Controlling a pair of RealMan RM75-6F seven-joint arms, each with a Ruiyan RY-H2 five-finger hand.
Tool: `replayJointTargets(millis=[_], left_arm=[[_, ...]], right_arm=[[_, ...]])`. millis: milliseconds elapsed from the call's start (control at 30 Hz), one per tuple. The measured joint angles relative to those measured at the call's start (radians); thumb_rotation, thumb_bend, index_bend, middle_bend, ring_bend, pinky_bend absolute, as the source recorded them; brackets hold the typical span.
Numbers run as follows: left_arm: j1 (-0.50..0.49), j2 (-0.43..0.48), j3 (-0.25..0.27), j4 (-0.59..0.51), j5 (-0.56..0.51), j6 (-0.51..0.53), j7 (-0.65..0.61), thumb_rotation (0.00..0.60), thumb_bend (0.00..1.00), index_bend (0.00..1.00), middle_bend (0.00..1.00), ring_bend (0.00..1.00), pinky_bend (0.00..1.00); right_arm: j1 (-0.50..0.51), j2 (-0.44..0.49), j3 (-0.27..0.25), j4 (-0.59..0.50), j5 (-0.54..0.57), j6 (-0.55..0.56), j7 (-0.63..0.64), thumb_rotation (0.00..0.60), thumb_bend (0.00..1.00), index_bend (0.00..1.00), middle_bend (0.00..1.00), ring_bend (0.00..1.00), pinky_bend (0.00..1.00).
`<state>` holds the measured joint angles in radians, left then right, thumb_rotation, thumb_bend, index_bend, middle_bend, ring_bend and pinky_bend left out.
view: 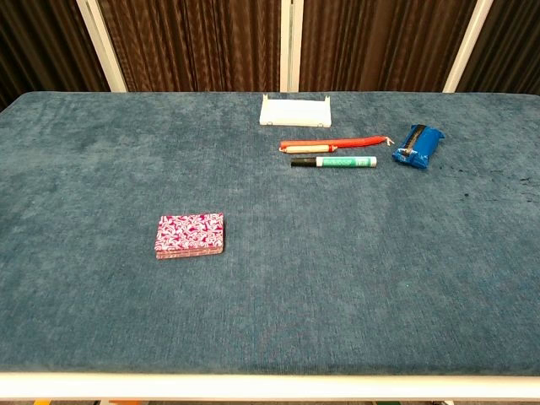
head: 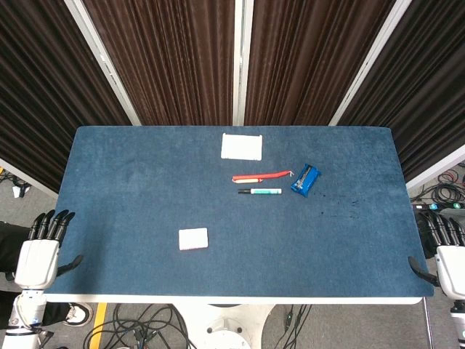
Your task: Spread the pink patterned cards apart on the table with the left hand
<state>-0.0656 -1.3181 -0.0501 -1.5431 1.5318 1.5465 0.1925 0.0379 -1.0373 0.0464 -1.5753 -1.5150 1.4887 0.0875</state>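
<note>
The pink patterned cards (view: 190, 234) lie in one neat stack on the blue table, left of centre toward the front; in the head view the stack (head: 193, 238) looks pale. My left hand (head: 41, 251) hangs beside the table's front left corner, fingers apart, holding nothing, well to the left of the stack. At the front right corner my right hand (head: 445, 251) is also off the table with its fingers apart and empty. Neither hand shows in the chest view.
A white tray (head: 241, 146) sits at the back centre. A red tool (head: 259, 177), a green marker (head: 260, 192) and a blue packet (head: 306, 179) lie right of centre. The table's front edge (head: 232, 299) is white. Dark curtains hang behind.
</note>
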Motion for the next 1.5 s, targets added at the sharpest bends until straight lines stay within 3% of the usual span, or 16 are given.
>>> replayJointTargets(millis=[500,800,1067,1500], left_arm=[[-0.016,0.002,0.005,-0.012,0.012,-0.016,0.011,0.6,0.13,0.11,0.11,0.04,0.08],[-0.069,-0.007,0.002,0.016,0.025,-0.083,-0.031,0.6,0.13,0.12,0.13,0.04,0.09],[-0.175,-0.034,-0.02,0.051,0.022,-0.218,-0.143,0.6,0.13,0.13,0.15,0.04,0.1],[-0.316,-0.115,-0.027,0.05,0.002,-0.403,-0.147,0.6,0.13,0.13,0.16,0.04,0.12]], right_arm=[[0.002,0.003,0.006,-0.008,0.003,0.004,0.003,0.6,0.21,0.0,0.0,0.0,0.0],[0.0,0.011,0.001,-0.012,-0.01,0.009,-0.008,0.6,0.21,0.0,0.0,0.0,0.0],[0.001,0.019,0.02,-0.017,0.018,0.015,0.013,0.6,0.21,0.0,0.0,0.0,0.0],[0.002,0.023,0.021,-0.016,0.033,-0.003,0.01,0.6,0.21,0.0,0.0,0.0,0.0]])
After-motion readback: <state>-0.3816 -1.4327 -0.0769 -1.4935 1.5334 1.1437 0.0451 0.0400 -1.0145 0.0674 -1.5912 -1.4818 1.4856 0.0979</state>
